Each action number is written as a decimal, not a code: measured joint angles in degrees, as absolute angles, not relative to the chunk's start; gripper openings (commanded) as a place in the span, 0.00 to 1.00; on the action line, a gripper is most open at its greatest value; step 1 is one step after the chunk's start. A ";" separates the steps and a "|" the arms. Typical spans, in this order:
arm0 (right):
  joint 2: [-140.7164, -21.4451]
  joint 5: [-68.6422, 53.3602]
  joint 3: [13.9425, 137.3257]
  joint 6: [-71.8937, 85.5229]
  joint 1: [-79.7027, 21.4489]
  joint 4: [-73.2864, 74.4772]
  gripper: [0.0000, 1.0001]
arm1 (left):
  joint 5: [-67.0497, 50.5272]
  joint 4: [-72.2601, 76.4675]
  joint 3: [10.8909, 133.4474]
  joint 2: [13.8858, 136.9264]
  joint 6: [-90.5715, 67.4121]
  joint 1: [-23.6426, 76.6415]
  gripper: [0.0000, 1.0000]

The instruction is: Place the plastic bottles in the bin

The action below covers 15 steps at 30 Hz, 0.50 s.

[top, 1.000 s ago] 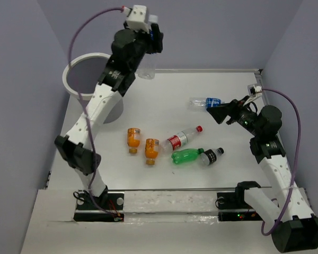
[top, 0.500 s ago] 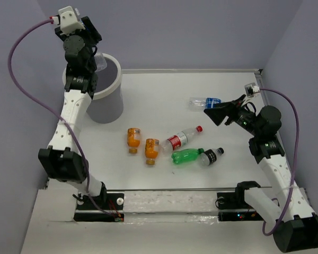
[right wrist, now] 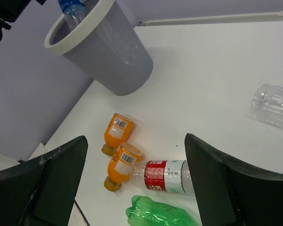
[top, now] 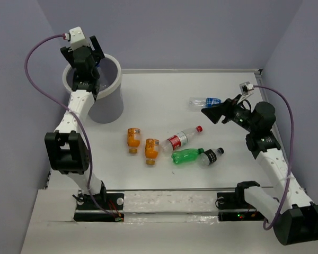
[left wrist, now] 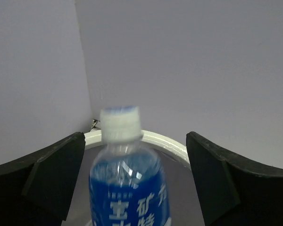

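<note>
My left gripper hangs over the bin at the far left corner. In the left wrist view its jaws stand wide open. A clear bottle with a blue label sits loose between them, blurred, touching neither finger, above the bin's white rim. On the table lie two orange bottles, a red-labelled bottle, a green one, a dark-labelled one and another blue-labelled one. My right gripper is open and empty beside that last bottle.
The table's back wall runs just behind the bin and the blue-labelled bottle. The right wrist view looks across the bin, both orange bottles, the red-labelled bottle and the green bottle.
The left arm swung left from behind the table to above the bin, then its jaws opened and let go of the blue-labelled bottle. The right gripper shifted slightly left and widened a little.
</note>
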State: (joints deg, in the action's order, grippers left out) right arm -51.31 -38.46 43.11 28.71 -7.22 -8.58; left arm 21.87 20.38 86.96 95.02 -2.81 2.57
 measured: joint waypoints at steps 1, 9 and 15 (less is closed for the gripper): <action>-52.23 -38.22 43.11 28.69 -7.22 -8.56 0.90 | 21.61 20.45 86.61 94.94 -2.83 2.59 0.99; -62.24 -37.01 43.44 27.79 -9.43 -9.26 0.95 | 15.57 19.75 87.57 90.02 -6.37 2.61 0.99; -69.65 -28.03 46.44 26.33 -13.61 -4.71 1.00 | 9.15 20.27 88.18 79.88 -11.38 4.36 0.99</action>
